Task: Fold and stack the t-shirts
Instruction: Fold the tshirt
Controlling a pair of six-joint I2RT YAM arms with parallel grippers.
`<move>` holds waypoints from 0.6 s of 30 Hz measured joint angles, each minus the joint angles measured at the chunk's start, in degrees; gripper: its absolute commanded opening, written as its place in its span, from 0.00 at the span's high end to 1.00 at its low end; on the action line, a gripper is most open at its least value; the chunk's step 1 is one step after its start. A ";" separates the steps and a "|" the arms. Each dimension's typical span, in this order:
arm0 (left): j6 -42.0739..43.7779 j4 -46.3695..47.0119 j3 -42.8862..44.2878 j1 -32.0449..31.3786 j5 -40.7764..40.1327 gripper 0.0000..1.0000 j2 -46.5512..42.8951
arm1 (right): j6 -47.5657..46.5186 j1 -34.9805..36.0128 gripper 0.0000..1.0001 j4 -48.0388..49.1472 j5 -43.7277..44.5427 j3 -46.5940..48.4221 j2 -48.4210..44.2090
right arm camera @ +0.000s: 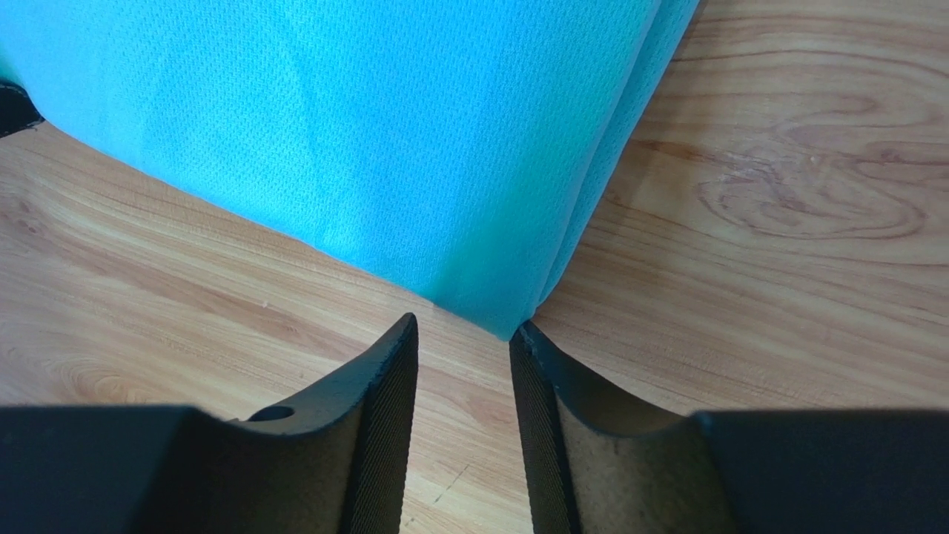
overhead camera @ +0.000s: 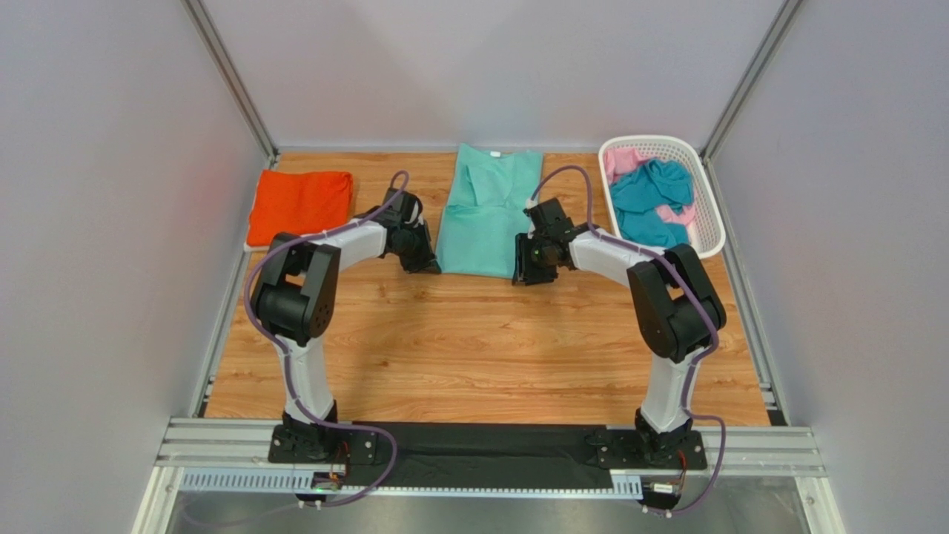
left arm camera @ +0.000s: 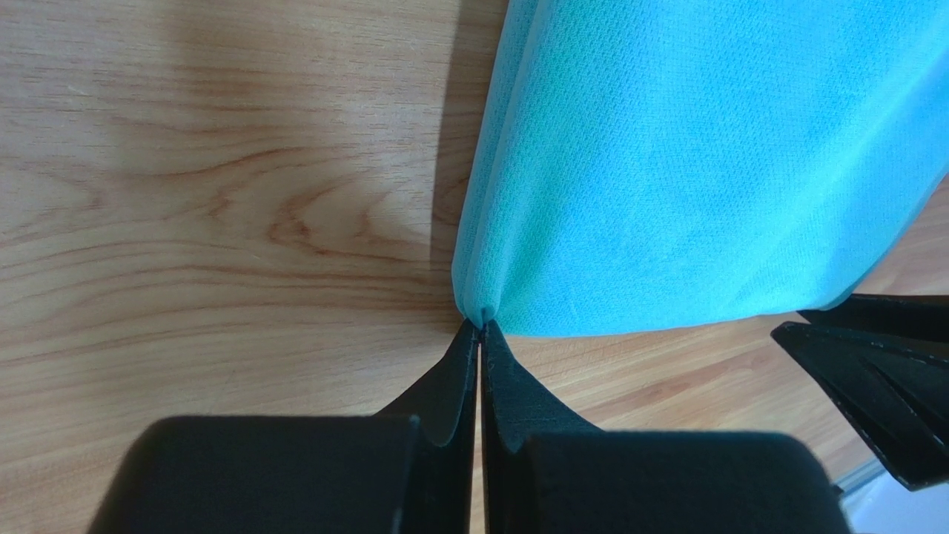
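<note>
A light mint-green t-shirt point(overhead camera: 486, 211), folded into a long strip, lies at the back middle of the wooden table. My left gripper point(overhead camera: 427, 263) is shut on its near left corner; the left wrist view shows the cloth point(left arm camera: 691, 167) pinched at my fingertips point(left arm camera: 481, 326). My right gripper point(overhead camera: 524, 270) is open at the near right corner; in the right wrist view the corner of the cloth point(right arm camera: 368, 134) sits just ahead of my gripper point(right arm camera: 466, 325). A folded orange t-shirt point(overhead camera: 299, 205) lies at the back left.
A white slotted basket point(overhead camera: 701, 187) at the back right holds a teal t-shirt point(overhead camera: 646, 200) and a pink one point(overhead camera: 623, 162). Grey walls close in the table on three sides. A metal rail point(overhead camera: 490, 445) runs along the near edge.
</note>
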 measured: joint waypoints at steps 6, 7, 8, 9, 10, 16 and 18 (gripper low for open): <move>-0.11 1.01 -0.81 0.00 -0.02 1.00 -0.39 | -1.14 0.04 0.93 -0.07 2.34 0.28 0.57; -0.22 1.27 -1.01 0.00 -0.02 1.00 -0.50 | -1.36 0.04 0.98 0.09 2.54 0.28 0.59; -0.28 1.53 -1.22 0.00 -0.02 1.00 -0.61 | -1.64 0.04 1.00 0.24 2.69 0.28 0.63; -0.39 1.79 -1.44 0.00 -0.07 1.00 -0.72 | -1.84 0.07 1.00 0.39 2.78 0.26 0.66; -0.44 2.10 -1.68 0.00 -0.04 1.00 -0.83 | -1.99 0.11 1.00 0.66 2.86 0.22 0.66; -0.83 3.89 -5.68 -0.02 0.02 1.00 -3.54 | -3.26 1.38 1.00 4.31 4.46 -3.08 -1.31; -1.03 4.66 -9.05 -0.02 0.44 1.00 -5.95 | -3.39 2.40 1.00 5.18 5.11 -6.03 -3.52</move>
